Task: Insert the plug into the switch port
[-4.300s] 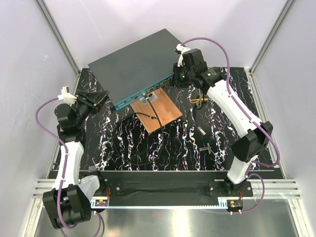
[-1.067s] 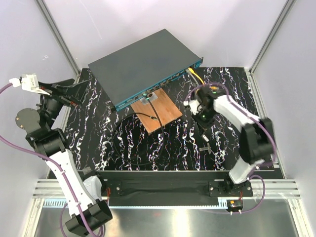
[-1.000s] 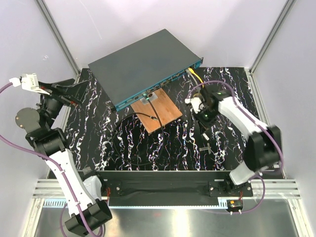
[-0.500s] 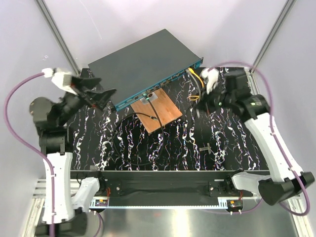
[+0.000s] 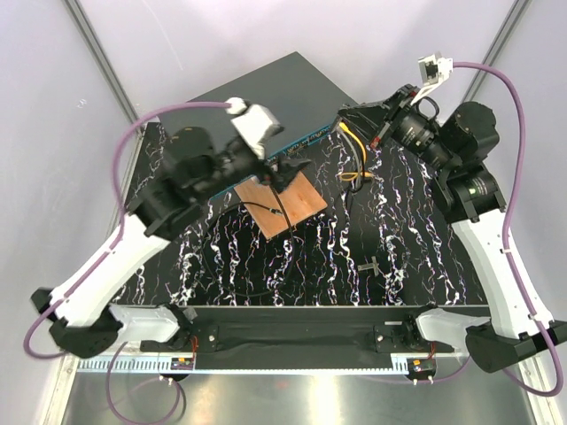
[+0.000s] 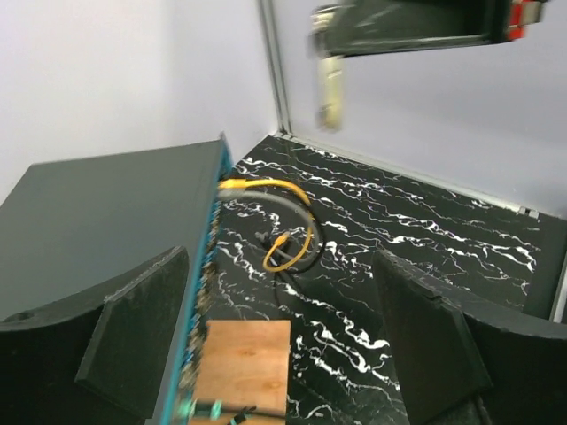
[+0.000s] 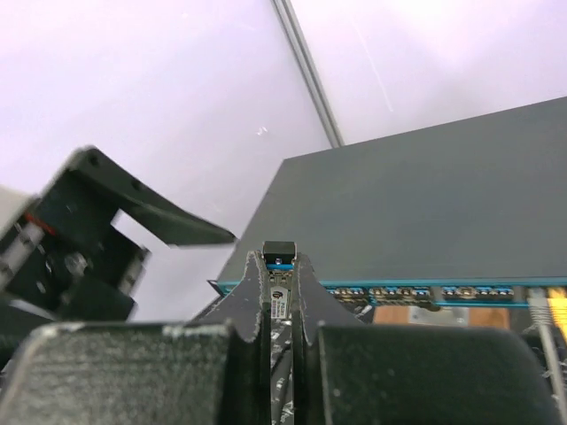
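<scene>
From above, the switch [image 5: 297, 88] lies askew at the back of the black marbled counter [image 5: 416, 266], with its teal front facing a wooden board [image 5: 288, 202]. The left hand [image 5: 285, 173] hangs over that front, and the right hand [image 5: 354, 115] is raised near the switch's right end. In the left wrist view the left hand's fingers [image 6: 133, 345] are spread wide, with the switch to their left. In the right wrist view the right hand's fingers [image 7: 255, 297] are pressed together on the plug [image 7: 279, 257], and the port row lies beyond it.
</scene>
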`<state>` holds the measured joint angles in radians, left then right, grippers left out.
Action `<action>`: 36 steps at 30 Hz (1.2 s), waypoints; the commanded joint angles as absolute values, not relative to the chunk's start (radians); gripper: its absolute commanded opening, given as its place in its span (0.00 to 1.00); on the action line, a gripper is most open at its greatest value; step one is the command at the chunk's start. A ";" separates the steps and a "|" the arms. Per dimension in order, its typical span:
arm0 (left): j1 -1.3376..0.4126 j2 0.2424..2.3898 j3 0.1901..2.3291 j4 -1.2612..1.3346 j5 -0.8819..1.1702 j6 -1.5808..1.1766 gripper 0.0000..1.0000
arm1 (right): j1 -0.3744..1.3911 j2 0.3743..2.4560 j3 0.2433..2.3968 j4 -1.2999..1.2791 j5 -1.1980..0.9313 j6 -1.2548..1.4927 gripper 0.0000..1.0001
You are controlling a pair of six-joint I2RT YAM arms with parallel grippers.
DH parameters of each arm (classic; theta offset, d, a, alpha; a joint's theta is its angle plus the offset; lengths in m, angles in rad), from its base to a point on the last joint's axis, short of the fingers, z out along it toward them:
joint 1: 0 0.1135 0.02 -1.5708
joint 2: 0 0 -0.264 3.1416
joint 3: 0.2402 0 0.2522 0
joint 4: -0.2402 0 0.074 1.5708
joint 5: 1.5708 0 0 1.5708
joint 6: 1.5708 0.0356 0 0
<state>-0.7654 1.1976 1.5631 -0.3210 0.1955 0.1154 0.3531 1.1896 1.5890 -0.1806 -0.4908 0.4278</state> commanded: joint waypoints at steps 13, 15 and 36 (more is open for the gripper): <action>-0.988 1.387 1.738 -0.212 -0.140 0.265 0.69 | 0.426 1.135 1.493 -0.015 -0.489 0.491 0.00; -0.989 1.391 1.740 -0.206 -0.141 0.255 0.66 | 0.437 1.126 1.470 -0.014 -0.485 0.482 0.00; -1.005 1.206 1.456 -0.186 -0.097 0.711 0.00 | 0.442 1.227 1.822 -0.855 -0.734 0.005 0.74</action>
<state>-0.9928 1.2934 1.5276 -0.2516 -0.1097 0.4934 0.4358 1.1828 1.7206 -0.5308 -0.5995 0.2043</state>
